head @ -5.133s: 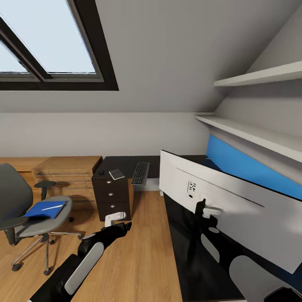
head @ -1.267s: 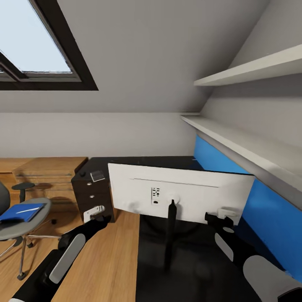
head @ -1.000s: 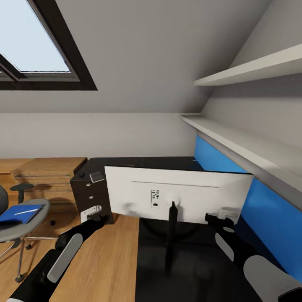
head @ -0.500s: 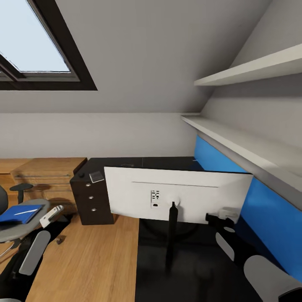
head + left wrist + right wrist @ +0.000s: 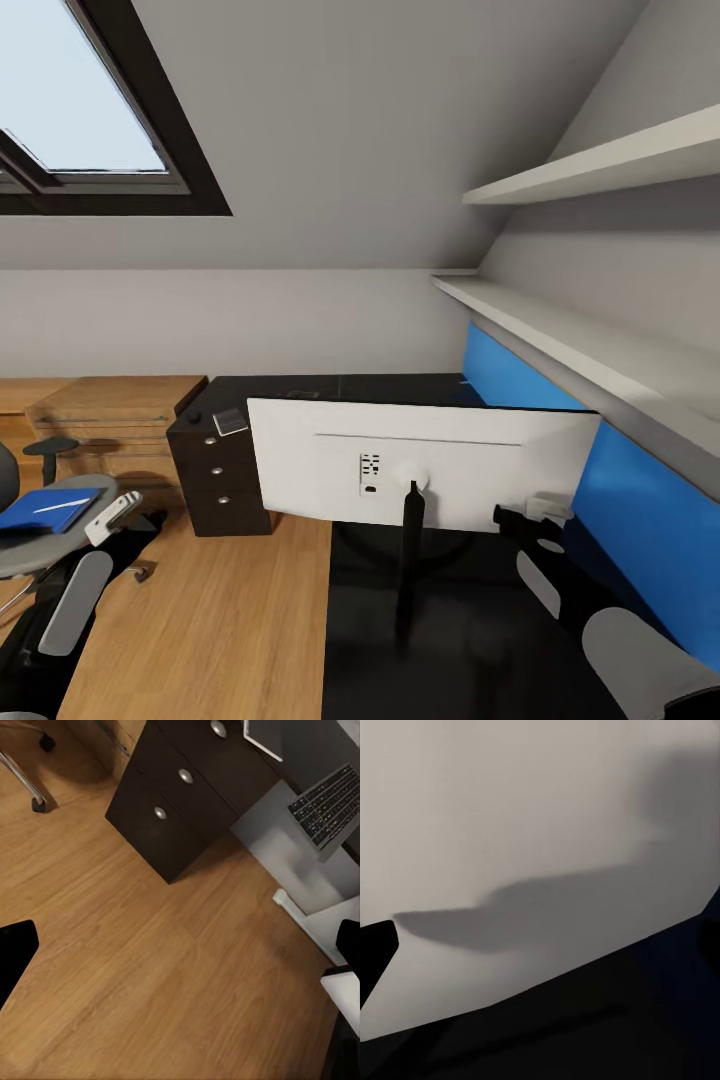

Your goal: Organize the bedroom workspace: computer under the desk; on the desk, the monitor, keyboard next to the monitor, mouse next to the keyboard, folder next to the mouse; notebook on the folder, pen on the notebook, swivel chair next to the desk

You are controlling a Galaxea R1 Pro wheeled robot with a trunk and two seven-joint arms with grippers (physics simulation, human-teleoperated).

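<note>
The monitor (image 5: 420, 465) stands on the desk (image 5: 480, 640) with its white back to me. My right gripper (image 5: 540, 510) is open just off its lower right corner, and the white back (image 5: 510, 810) fills most of the right wrist view. The blue folder (image 5: 40, 510) lies on the swivel chair (image 5: 30, 545) with the pen (image 5: 48, 505) on it. My left gripper (image 5: 112, 518) hangs open beside the seat, above bare floor. The notebook (image 5: 230, 421) and a small dark mouse (image 5: 195, 416) lie on the drawer unit (image 5: 187, 795). The keyboard (image 5: 326, 799) lies on the desk.
A low light-wood cabinet (image 5: 110, 410) stands behind the chair. Two wall shelves (image 5: 600, 170) and the blue panel (image 5: 640, 510) run along the desk's right side. The desk's white leg (image 5: 289, 907) meets wood floor (image 5: 230, 620) between chair and desk.
The monitor has been turned from a slant to stand square across the desk, and the view has panned right. My left arm has swung from the drawer unit over to the chair seat.
</note>
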